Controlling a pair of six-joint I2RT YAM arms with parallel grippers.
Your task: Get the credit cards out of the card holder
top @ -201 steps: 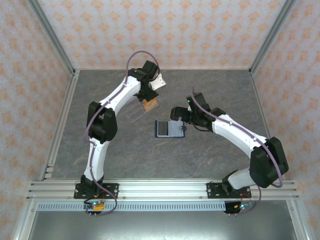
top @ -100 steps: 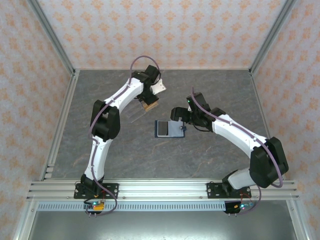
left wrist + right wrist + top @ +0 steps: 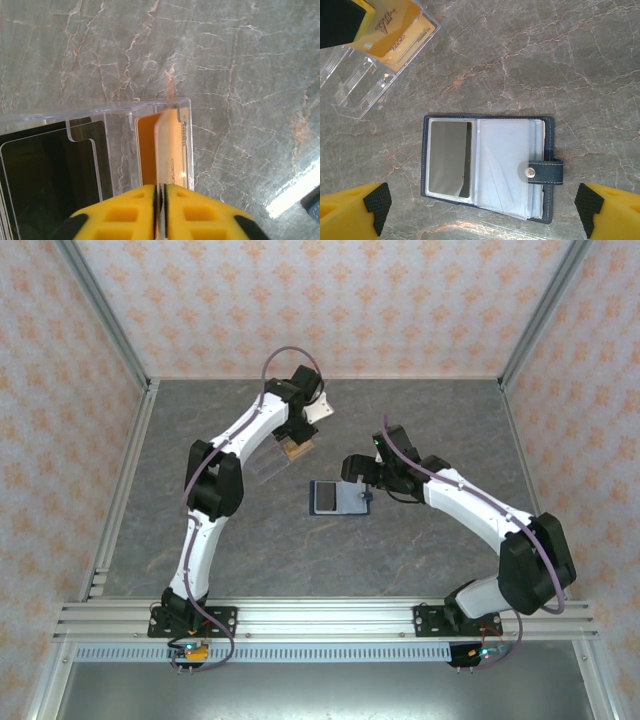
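The card holder (image 3: 338,498) (image 3: 487,167), a dark navy wallet, lies open on the table with its snap tab (image 3: 545,171) to the right. Its clear pockets face up, and the left pocket (image 3: 449,157) shows a grey face with a dark strip. My right gripper (image 3: 358,480) (image 3: 480,220) hovers open above it, fingers wide of both sides. My left gripper (image 3: 296,448) (image 3: 160,195) is shut on the top edge of an orange credit card (image 3: 170,145) (image 3: 402,27). That card stands in the end slot of the clear acrylic stand (image 3: 117,145) (image 3: 265,468).
A black card (image 3: 45,175) sits in another slot of the acrylic stand (image 3: 355,85), left of the orange one. The grey marble table (image 3: 420,420) is walled by patterned panels and aluminium posts. A metal rail (image 3: 320,620) runs along the near edge.
My left gripper has moved down slightly with the orange card, over the stand. The right arm and the wallet have stayed put.
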